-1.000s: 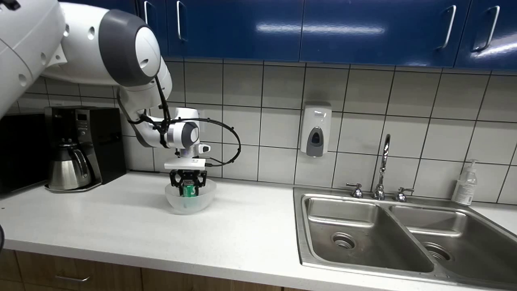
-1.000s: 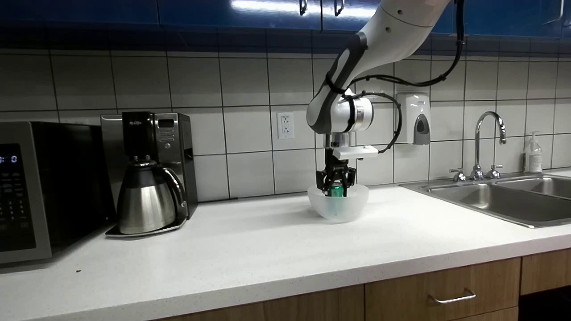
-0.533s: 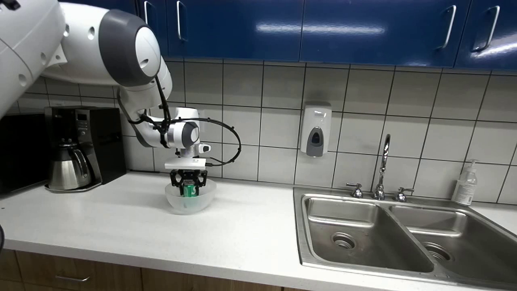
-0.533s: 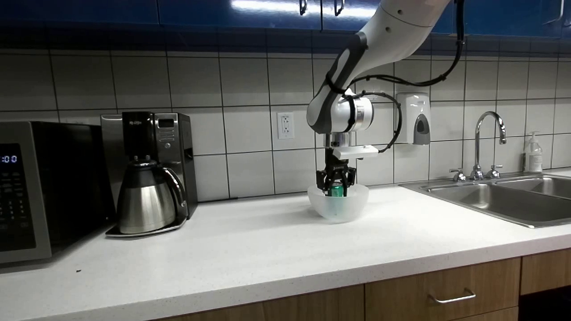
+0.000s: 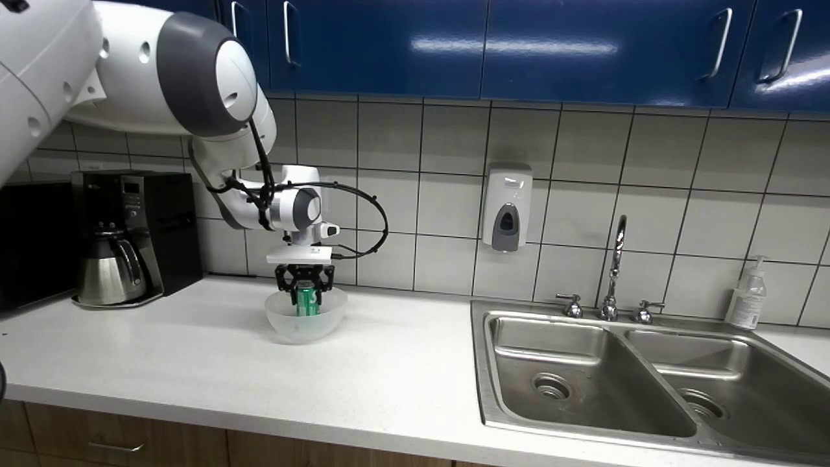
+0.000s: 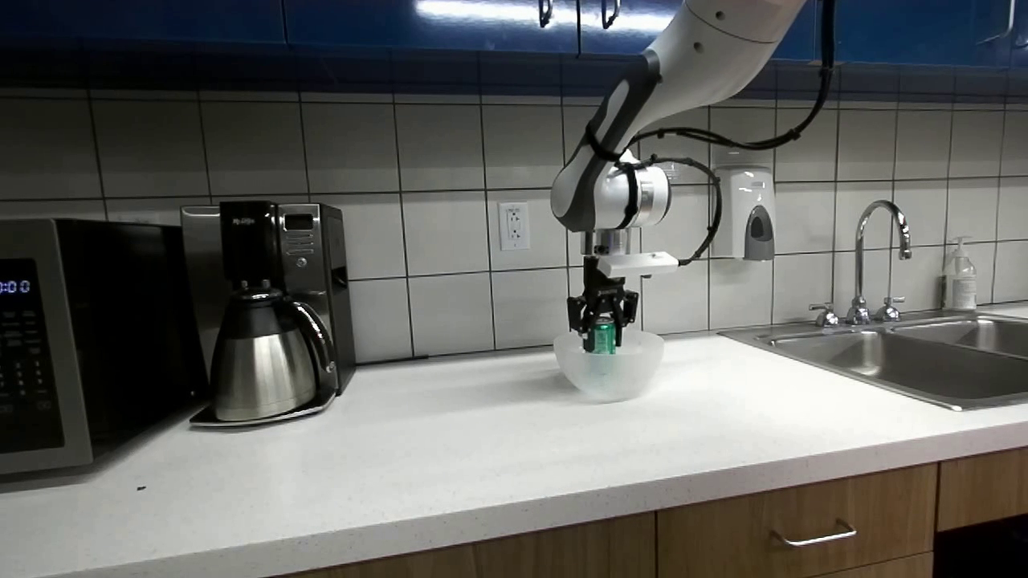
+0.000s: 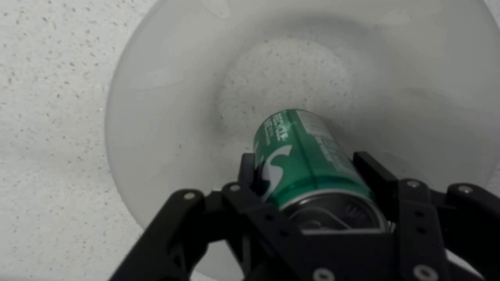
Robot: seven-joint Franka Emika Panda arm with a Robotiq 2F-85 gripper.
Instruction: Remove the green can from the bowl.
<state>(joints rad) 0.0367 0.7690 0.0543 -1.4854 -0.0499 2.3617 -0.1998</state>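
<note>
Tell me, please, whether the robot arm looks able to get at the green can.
Yes, it seems: the end effector grips the green can, and the open top of the bowl leaves the way free.

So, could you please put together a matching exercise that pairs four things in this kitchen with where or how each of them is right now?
Things
1. green can
2. bowl
3. coffee pot
4. white-and-grey dispenser

Places and states
A. mounted on the tiled wall
B. whitish and translucent, resting on the counter
C. between the two fingers of the gripper
D. standing in the coffee maker

Right pairs: 1-C, 2-B, 3-D, 4-A.
</note>
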